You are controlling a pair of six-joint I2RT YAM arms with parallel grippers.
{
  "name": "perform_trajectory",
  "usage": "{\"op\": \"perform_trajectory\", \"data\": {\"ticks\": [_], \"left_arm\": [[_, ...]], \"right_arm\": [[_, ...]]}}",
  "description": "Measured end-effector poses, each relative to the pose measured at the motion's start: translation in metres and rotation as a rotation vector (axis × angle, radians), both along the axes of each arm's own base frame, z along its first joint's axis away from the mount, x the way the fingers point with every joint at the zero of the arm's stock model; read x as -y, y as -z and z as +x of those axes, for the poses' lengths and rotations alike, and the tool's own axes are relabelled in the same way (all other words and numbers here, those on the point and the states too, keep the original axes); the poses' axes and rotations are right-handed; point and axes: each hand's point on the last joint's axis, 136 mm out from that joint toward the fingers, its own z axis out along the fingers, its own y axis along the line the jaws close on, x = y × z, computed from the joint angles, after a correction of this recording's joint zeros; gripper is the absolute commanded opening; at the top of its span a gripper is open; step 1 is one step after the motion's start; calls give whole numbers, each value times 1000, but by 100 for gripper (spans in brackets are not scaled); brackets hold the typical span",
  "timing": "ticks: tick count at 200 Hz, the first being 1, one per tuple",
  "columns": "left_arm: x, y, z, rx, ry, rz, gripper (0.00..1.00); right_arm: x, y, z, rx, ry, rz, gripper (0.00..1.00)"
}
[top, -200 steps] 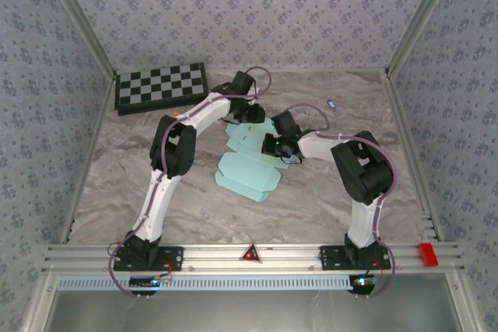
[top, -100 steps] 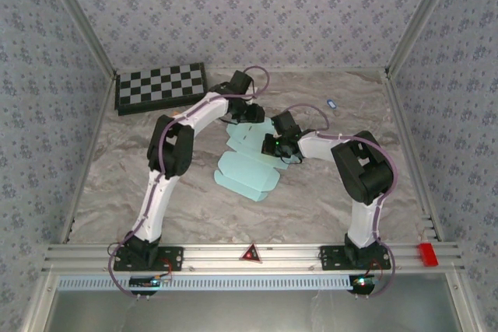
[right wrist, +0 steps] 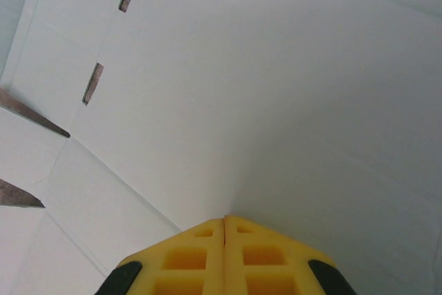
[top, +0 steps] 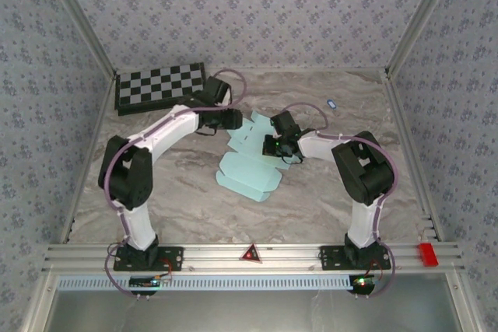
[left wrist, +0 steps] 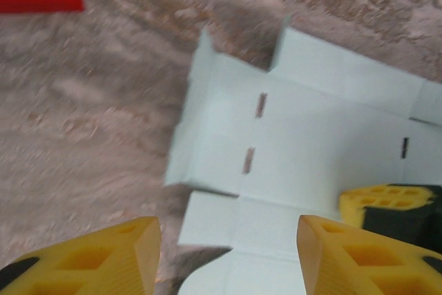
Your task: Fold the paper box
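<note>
The paper box [top: 247, 172] is a pale blue die-cut sheet lying mostly flat in the middle of the table, with flaps and small slots [left wrist: 261, 104]. My left gripper [top: 231, 120] is at the sheet's far left edge; in the left wrist view it [left wrist: 228, 234] stands open, well up over a side flap, with nothing between its yellow fingers [left wrist: 103, 257]. My right gripper [top: 270, 145] is on the sheet's far right part. In the right wrist view it [right wrist: 224, 220] is shut, tips pressed against the paper box [right wrist: 276, 88]. Its yellow fingertip [left wrist: 383, 198] also shows in the left wrist view.
A black-and-white checkerboard [top: 161, 85] lies at the back left, close behind the left arm. A small blue object [top: 331, 103] lies at the back right. A red block [top: 427, 253] sits on the front rail at right. Patterned walls close in the table.
The left arm has swung out to the left and its gripper has drawn back to the sheet's left edge, with its jaws opening. The right gripper has stayed put.
</note>
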Motion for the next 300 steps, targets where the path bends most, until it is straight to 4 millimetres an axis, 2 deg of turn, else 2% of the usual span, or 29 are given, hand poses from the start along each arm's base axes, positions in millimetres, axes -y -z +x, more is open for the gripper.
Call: {"op": "perform_trajectory", "data": {"ticks": [25,48,81,132,208,242,300], "left_arm": [[-15,30,-16,-66,-26,0,56],[-11,52,-29,-127,4,-31,56],[7,65,-24,-142,41,-106,54],[13,89,-22,-189,39,-131,52],[18,93,-23,-209,45,-157,44],[21,87,-21,-199,63,-168,37],[29,83,-26,-210,109,-201,31]], "right_arm": [[1,0,0,4,-10,-11,3],[1,0,-1,6,-17,-17,3],[1,0,-1,6,-18,-18,3],[1,0,-1,9,-17,-25,3],[1,-1,-2,2,-17,-32,3],[2,-1,-2,-1,-17,-37,3],[1,-1,-2,-2,-18,-42,3]]}}
